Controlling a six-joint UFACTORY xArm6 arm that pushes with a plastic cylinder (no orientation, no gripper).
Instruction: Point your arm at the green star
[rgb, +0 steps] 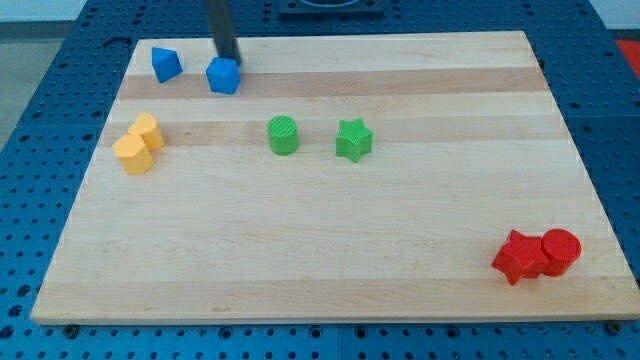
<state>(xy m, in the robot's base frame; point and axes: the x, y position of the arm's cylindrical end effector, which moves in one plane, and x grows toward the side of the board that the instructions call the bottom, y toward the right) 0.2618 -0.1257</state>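
The green star (353, 139) lies on the wooden board (400, 250), a little above its middle. A green cylinder (283, 134) stands to its left. My tip (230, 59) is at the view's top left, right behind a blue cube (224, 75). It is well to the upper left of the green star, with the green cylinder between them.
A blue wedge-shaped block (165, 64) lies left of the blue cube. Two yellow blocks (138, 145) touch each other at the left edge. A red star (519, 256) and a red cylinder (560, 250) touch at the bottom right.
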